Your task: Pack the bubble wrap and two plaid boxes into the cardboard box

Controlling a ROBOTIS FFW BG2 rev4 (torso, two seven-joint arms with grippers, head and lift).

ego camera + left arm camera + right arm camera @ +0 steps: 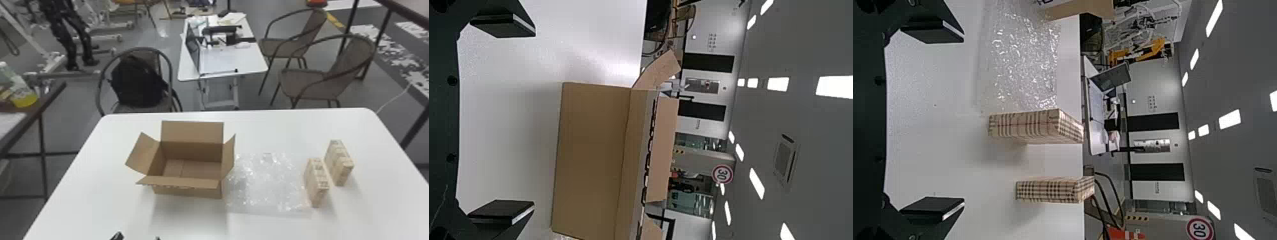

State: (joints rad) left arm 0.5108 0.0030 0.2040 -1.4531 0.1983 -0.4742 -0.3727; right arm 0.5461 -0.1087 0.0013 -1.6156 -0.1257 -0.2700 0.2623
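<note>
At the head view's bottom edge, left of centre, the dark tips of my left gripper (136,236) show, short of the box. The left wrist view has the left gripper (534,120) wide open, the cardboard box (589,160) beyond it. In the head view the empty cardboard box (188,188) stands with its flaps spread. Flat bubble wrap (268,183) lies beside its right side. Two plaid boxes (316,182) (339,162) stand upright right of the wrap. My right gripper (963,120) is open in the right wrist view, short of the plaid boxes (1025,125) (1053,190), nothing between its fingers.
All these things share a white table (95,153). Beyond its far edge are a chair with a black backpack (137,81), a small white desk (220,60) and two more chairs (319,79). A dark side table (48,95) stands at the left.
</note>
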